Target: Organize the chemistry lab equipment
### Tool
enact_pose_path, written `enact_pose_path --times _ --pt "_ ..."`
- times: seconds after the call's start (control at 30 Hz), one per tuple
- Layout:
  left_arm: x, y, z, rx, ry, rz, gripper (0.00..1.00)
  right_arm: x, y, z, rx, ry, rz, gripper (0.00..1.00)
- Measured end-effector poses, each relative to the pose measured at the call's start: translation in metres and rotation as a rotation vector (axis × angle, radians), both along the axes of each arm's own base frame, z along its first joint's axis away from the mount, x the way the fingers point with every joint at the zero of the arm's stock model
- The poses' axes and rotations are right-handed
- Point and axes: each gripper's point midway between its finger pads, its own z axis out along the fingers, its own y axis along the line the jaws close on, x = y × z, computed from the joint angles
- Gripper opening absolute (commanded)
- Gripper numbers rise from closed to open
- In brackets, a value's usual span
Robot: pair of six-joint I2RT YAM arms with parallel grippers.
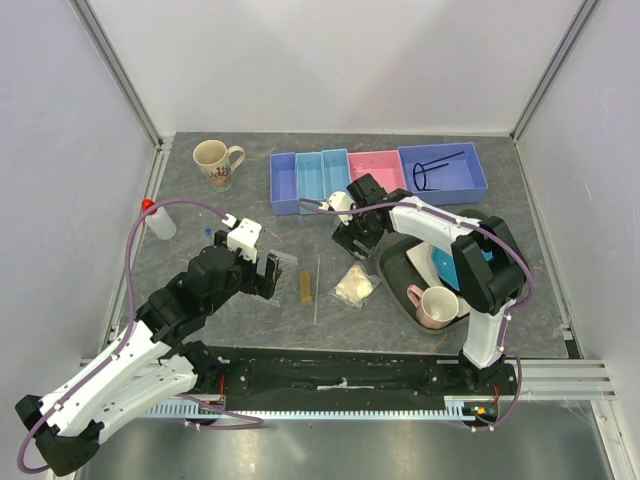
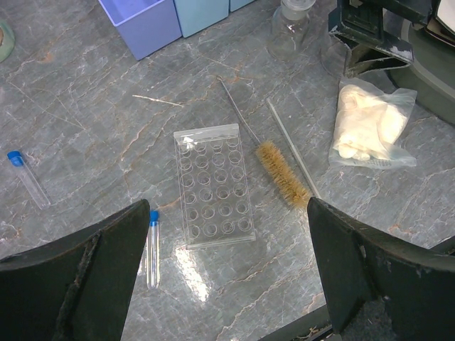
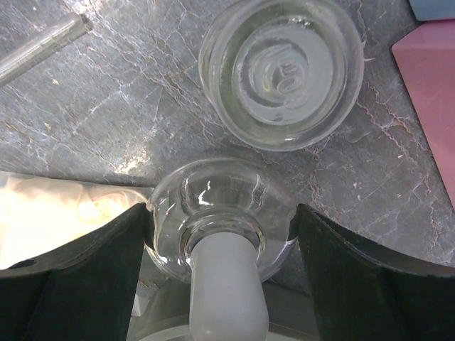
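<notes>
My left gripper (image 1: 268, 275) (image 2: 227, 206) is open and empty, hovering over a clear rack (image 2: 212, 183) that lies flat. One blue-capped tube (image 2: 153, 245) lies by its left finger, and another tube (image 2: 27, 177) lies further left. An amber brush (image 2: 281, 174), a thin rod (image 2: 291, 149) and a whitish bag (image 2: 370, 128) lie to the right. My right gripper (image 1: 352, 232) (image 3: 222, 213) is shut on a clear bottle (image 3: 220, 213) with a frosted stopper. A second clear bottle (image 3: 281, 71) stands just beyond. A black wire ring (image 1: 432, 172) lies in the purple bin.
Blue (image 1: 283, 183), light blue (image 1: 322, 172), pink (image 1: 375, 168) and purple (image 1: 470, 180) bins line the back. A beige mug (image 1: 215, 160) stands back left, with a red-capped squeeze bottle (image 1: 157, 220) at the left edge. A pink mug (image 1: 435, 305) sits on a plate (image 1: 400, 262) at right.
</notes>
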Motion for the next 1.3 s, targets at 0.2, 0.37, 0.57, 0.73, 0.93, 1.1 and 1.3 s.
enact_pose_path --times 0.2,0.37,0.57,0.73,0.93,1.1,1.3 --pt "0.0 0.0 0.001 -0.002 -0.002 0.0 0.98 0.0 -0.001 0.002 -0.004 0.001 0.003 0.37" --pt "0.0 0.0 0.002 -0.005 -0.006 0.0 0.98 0.004 0.0 0.014 -0.001 -0.024 0.008 0.34" --pt "-0.001 0.001 0.002 -0.008 -0.008 0.0 0.98 0.017 0.004 0.042 0.023 -0.083 0.012 0.32" --pt "-0.001 0.001 0.003 -0.009 -0.01 0.0 0.98 0.027 0.003 0.058 0.037 -0.112 0.004 0.32" --pt "-0.001 0.001 0.003 -0.011 -0.012 0.0 0.98 0.04 -0.001 0.079 0.046 -0.146 -0.013 0.32" --pt "-0.001 0.001 0.004 -0.013 -0.013 0.0 0.98 0.057 -0.001 0.113 0.064 -0.216 -0.018 0.32" --pt "0.0 0.001 0.004 -0.014 -0.015 0.0 0.98 0.089 0.016 0.161 0.121 -0.321 -0.018 0.32"
